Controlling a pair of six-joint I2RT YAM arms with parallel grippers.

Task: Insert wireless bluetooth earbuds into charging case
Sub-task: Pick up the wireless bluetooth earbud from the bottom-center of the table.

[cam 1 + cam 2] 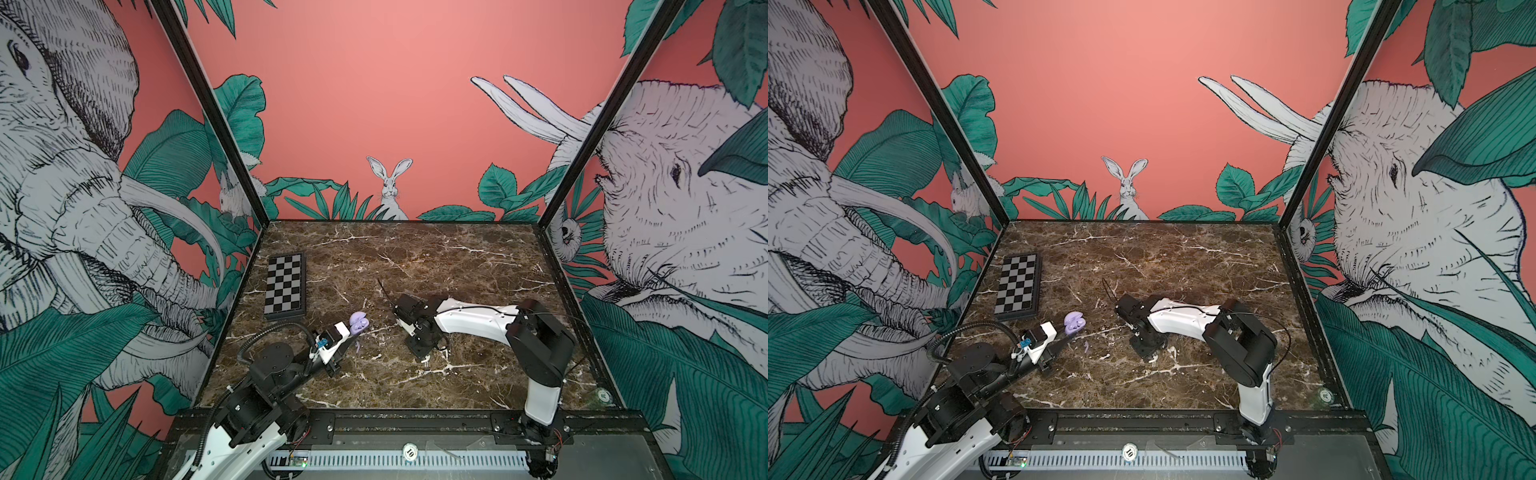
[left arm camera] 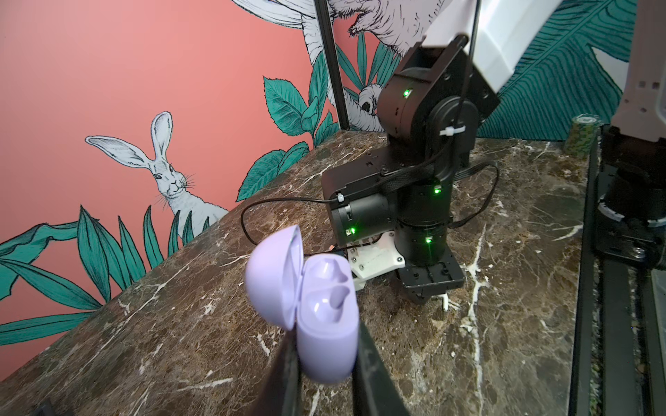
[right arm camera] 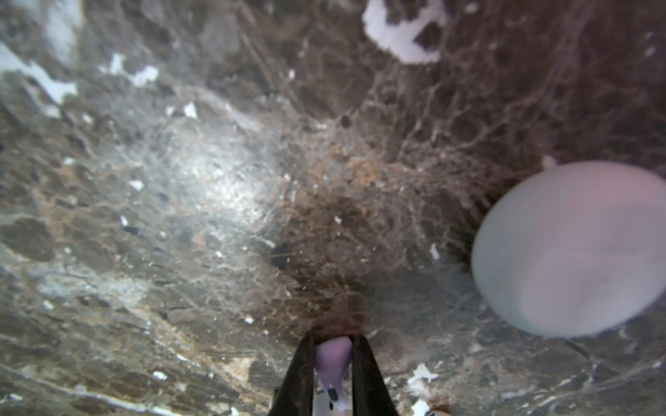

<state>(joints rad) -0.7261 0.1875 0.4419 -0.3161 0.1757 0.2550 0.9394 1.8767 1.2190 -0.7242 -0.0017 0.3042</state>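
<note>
The right gripper (image 3: 333,338) is pinched narrow on an earbud (image 3: 333,354) down at the table (image 3: 180,180). The left gripper (image 2: 325,330) clamps the open lilac case (image 2: 306,299) nearby. The earbud looks light, hard and slick, so its bulb seems the surest hold, leaving the stem free.

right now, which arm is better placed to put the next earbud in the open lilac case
Right. The right gripper is closed on a lilac earbud down at the marble table, ready to carry over. The left gripper is busy holding the open lilac case, whose two wells look empty.
</note>
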